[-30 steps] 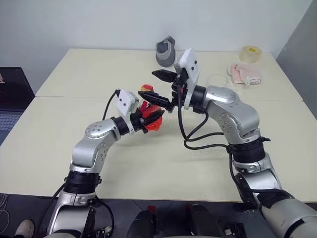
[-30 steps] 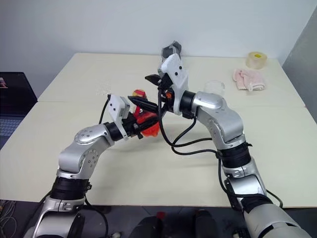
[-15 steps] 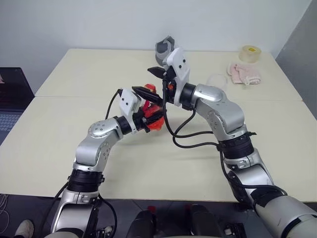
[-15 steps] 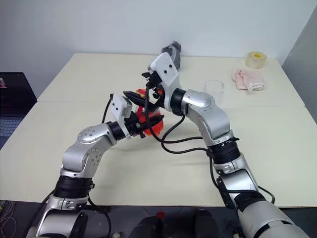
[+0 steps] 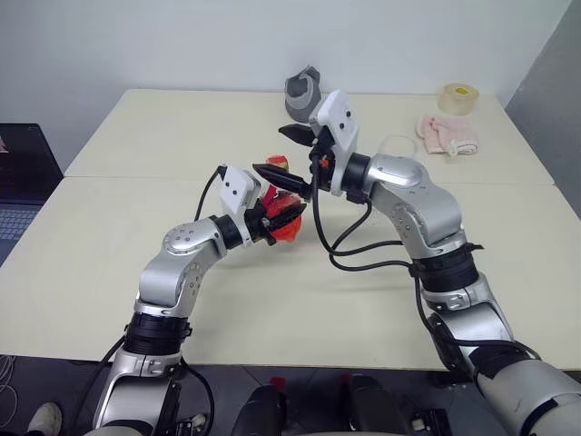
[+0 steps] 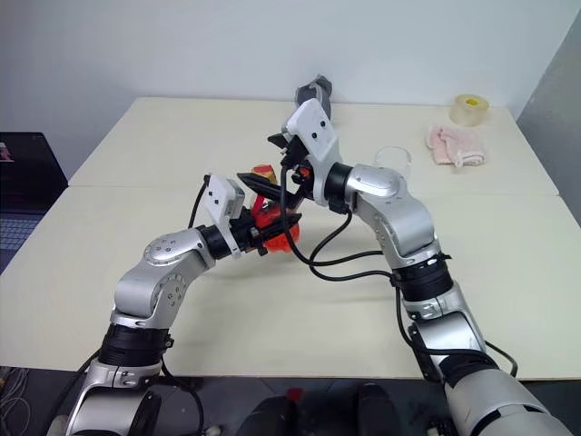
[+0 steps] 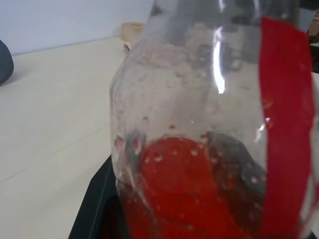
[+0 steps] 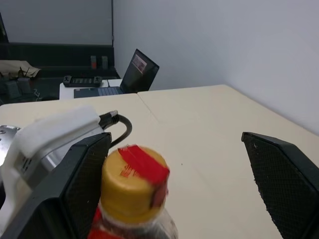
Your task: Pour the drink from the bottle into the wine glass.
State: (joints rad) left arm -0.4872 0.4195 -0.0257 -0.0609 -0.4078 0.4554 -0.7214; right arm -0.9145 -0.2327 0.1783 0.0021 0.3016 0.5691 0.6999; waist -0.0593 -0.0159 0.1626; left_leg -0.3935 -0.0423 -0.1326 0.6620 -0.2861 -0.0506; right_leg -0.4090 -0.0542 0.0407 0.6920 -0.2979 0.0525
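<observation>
While left jaws [image 5: 280,218] grip bottle [image 5: 277,207] — right jaws [image 5: 289,154] gape.

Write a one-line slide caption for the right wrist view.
Open right claw flanking the yellow-and-red cap of the small clear plastic bottle above the cream table.

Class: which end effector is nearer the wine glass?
Right. The right end effector is open around the bottle's cap, closer to the wine glass; the left end effector holds the bottle farther off.

Even, bright overhead light with soft shadows; glare streaks on the bottle [image 7: 209,124], blurred at close range in left wrist view.
</observation>
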